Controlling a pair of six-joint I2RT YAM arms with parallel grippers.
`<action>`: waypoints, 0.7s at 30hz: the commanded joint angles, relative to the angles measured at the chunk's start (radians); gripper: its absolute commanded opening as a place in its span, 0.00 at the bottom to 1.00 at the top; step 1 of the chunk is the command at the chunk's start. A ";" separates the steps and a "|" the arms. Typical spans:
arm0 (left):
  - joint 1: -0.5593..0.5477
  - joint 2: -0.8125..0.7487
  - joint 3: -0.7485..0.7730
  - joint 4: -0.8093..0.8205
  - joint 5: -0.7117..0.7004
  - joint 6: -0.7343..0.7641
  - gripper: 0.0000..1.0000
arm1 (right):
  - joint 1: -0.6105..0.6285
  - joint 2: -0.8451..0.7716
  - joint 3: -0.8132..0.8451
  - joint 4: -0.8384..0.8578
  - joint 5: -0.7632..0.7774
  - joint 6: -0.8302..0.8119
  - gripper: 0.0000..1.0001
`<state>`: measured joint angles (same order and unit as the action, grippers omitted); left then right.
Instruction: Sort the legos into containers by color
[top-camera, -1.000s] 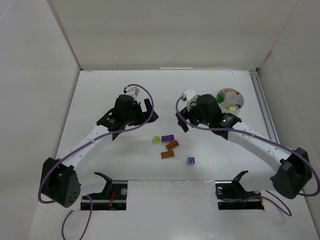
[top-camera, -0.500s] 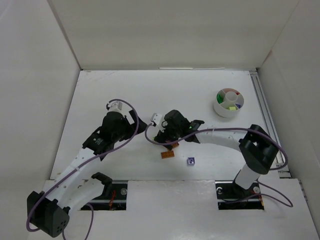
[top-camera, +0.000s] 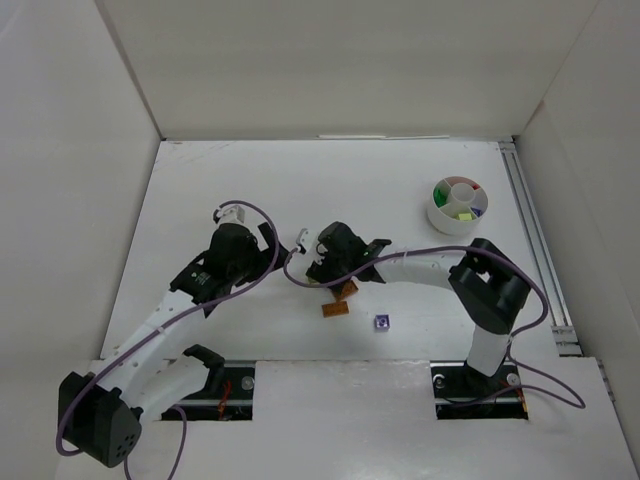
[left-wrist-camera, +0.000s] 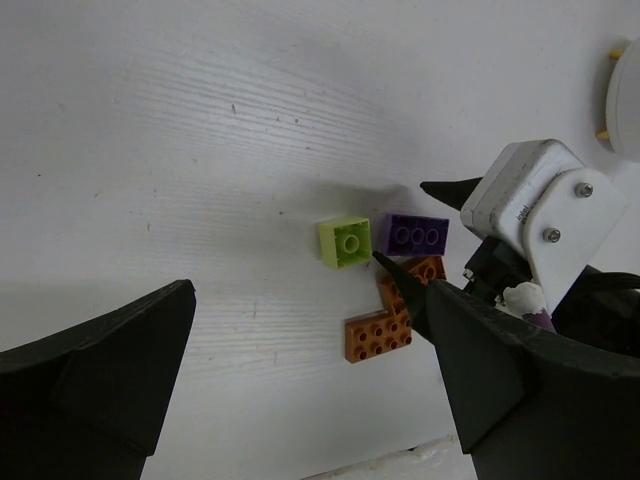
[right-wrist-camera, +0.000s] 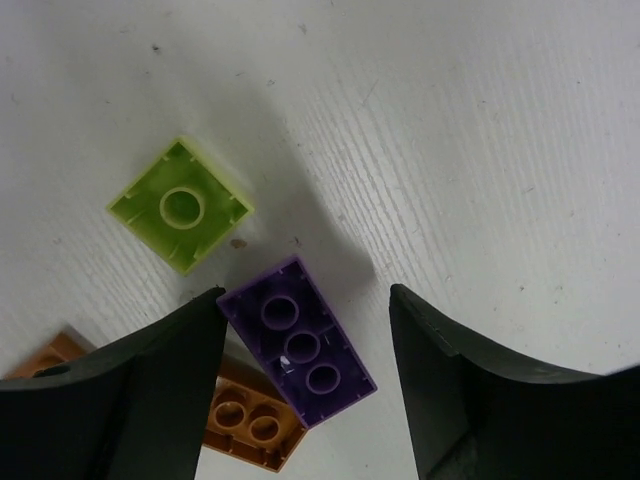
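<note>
The purple 3-socket plastic lego brick (right-wrist-camera: 297, 340) lay hollow side up on the white table (right-wrist-camera: 450, 120), directly beneath the right gripper (right-wrist-camera: 305, 300). Its long axis ran diagonally across the gap between the jaws, which stood partly apart astride it, not clamped. The left gripper (left-wrist-camera: 310, 300) hung wide open, farther off. The round white divided dish (top-camera: 457, 204) sat well apart.

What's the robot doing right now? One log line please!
left jaws: open, empty | right jaws: open, astride long purple lego | beside it: yellow-green lego, orange lego | dish: partly filled
</note>
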<state>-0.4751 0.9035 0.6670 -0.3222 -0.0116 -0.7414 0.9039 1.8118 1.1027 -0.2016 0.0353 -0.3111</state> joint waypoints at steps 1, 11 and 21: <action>0.001 0.003 0.036 0.014 -0.007 0.020 0.99 | 0.003 0.015 0.045 0.031 0.057 0.006 0.70; 0.001 0.003 0.045 0.014 -0.007 0.030 0.99 | -0.069 -0.014 0.036 0.013 0.015 0.049 0.27; 0.001 0.041 0.054 0.060 0.004 0.039 0.99 | -0.312 -0.206 0.025 0.047 -0.094 0.069 0.17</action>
<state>-0.4755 0.9375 0.6701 -0.3172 -0.0166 -0.7155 0.6544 1.7111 1.1061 -0.2016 -0.0391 -0.2577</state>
